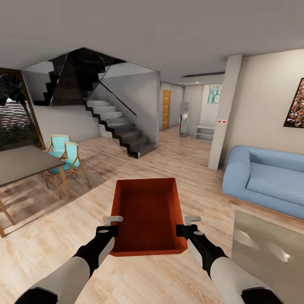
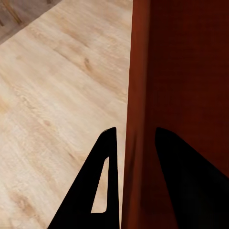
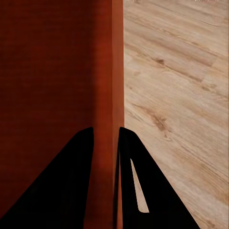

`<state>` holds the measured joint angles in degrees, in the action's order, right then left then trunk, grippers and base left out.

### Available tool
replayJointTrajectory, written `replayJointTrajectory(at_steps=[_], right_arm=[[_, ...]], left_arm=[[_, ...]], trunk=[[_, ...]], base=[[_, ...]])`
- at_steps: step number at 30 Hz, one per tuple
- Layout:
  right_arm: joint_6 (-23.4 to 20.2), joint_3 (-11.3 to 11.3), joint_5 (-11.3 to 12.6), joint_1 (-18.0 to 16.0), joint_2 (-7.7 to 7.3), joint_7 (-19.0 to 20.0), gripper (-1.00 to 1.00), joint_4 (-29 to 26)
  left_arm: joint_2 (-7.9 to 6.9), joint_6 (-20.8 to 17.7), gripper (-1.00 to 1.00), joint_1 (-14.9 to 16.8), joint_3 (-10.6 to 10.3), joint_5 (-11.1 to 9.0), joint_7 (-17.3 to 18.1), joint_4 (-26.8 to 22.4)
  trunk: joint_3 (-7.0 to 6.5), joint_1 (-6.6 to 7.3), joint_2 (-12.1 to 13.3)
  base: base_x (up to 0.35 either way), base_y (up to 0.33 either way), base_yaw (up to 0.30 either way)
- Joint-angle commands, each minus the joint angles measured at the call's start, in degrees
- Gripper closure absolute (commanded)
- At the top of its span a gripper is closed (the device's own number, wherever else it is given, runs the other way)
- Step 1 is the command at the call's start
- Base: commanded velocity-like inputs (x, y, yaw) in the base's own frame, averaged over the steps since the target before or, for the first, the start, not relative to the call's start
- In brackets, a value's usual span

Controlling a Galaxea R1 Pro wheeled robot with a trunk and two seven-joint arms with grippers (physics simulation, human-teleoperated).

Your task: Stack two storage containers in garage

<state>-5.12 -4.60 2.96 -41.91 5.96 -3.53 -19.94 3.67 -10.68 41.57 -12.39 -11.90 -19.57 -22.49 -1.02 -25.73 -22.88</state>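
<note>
Living room, light wood plank floor point(image 1: 177, 160): open and bare ahead of both grippers as far as the hallway past the staircase point(image 1: 122, 126).

Item: storage container point(image 1: 147, 215), red-orange, open-top, empty. Carried level above the planks, between the two grippers.

Left gripper point(image 1: 110, 226): fingers astride the container's left wall, one inside, one outside, closed on it. Right gripper point(image 1: 188, 226): likewise clamped on the right wall.

Step in hand, by judgement: transport of one container toward the garage; no concrete floor in view yet. Next move calls for driving on with both grips kept even so the bin stays level.

Edges: dining table point(image 1: 21, 162) and turquoise chairs point(image 1: 65, 154) well to the left of the left gripper; blue sofa point(image 1: 266, 177) and a pale glossy surface point(image 1: 270, 253) close on the right gripper's outer side; pillar point(image 1: 223, 114) ahead-right. Widest lane lies straight ahead.
</note>
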Motion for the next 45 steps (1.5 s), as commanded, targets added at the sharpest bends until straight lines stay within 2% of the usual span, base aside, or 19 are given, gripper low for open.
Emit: replayJointTrajectory(at_steps=[1,22,45], right_arm=[[-0.33,1.08,0.03,-0.02,-0.07,-0.26,1.0,-0.19],[-0.33,1.08,0.03,-0.02,-0.07,-0.4,1.0,-0.19],[-0.42,1.17,0.03,-0.02,0.02,-0.36,1.0,-0.19]], left_arm=[[-0.6,-0.5,1.0,0.01,1.74,0.65,-1.52,-0.18],[-0.6,-0.52,1.0,0.01,1.74,0.65,-1.52,-0.18],[-0.68,-0.53,1.0,0.01,1.75,0.65,-1.52,-0.18]], trunk=[[0.02,-0.05,-0.04],[0.02,-0.05,-0.04],[0.02,-0.05,-0.04]], base=[[0.319,0.098,0.0],[0.319,0.098,-0.002],[0.32,0.09,-0.207]])
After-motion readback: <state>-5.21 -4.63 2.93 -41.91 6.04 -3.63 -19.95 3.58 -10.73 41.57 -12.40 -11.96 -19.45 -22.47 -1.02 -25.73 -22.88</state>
